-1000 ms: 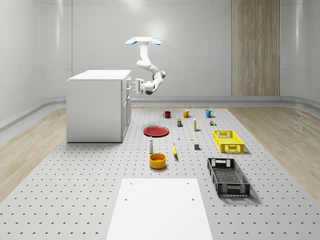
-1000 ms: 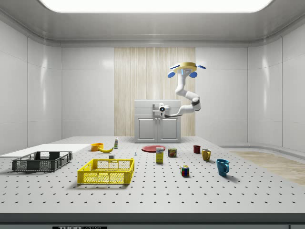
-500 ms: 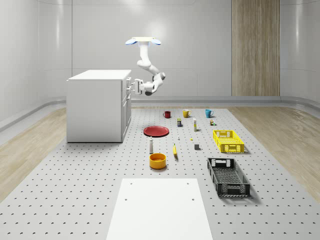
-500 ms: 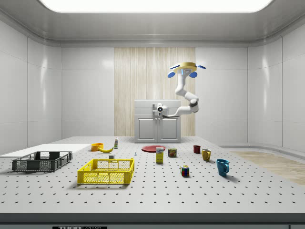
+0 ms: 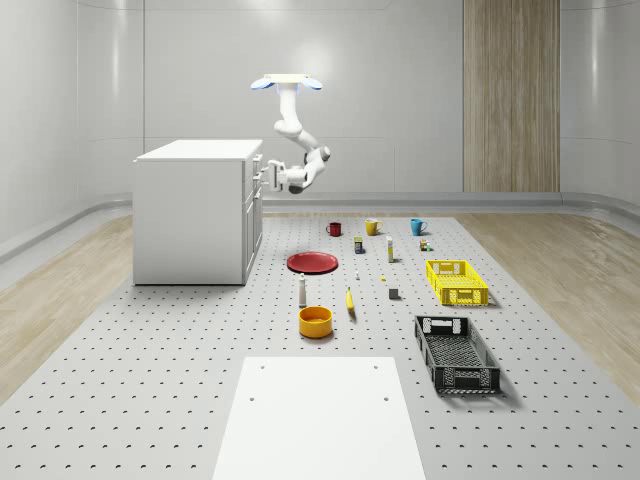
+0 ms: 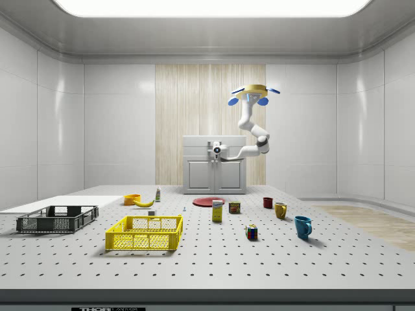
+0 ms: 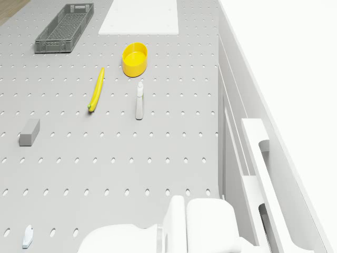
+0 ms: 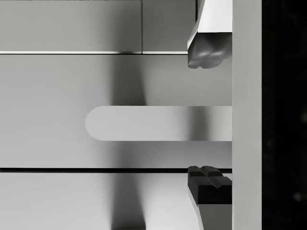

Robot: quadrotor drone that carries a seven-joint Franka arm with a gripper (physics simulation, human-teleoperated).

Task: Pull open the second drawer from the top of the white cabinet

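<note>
The robot's white two-finger claw (image 8: pixel 209 123) is open wide, with one finger on each side of a long rounded white handle (image 8: pixel 158 123), not touching it. That handle sits on a flat white drawer front (image 8: pixel 72 110) right ahead of the claw, near the top of the big white box cabinet (image 5: pixel 195 210). Above and behind the claw, the yellow and blue drone (image 5: pixel 286 83) hovers beside the cabinet. Far below lies a round red plate (image 5: pixel 312 262).

Sim'd robotics test lab w/ a household twist. A grey perforated bench (image 5: pixel 150 400), like an optical breadboard, is filling the floor btwn bare glossy wall panels, a ceiling light panel (image 6: pixel 207 6) glowing overhead. Props are sitting out in rows: mugs (image 5: pixel 372 227), crates (image 5: pixel 456 282), banana (image 5: pixel 350 300), white cabinet (image 5: pixel 195 215).
</note>
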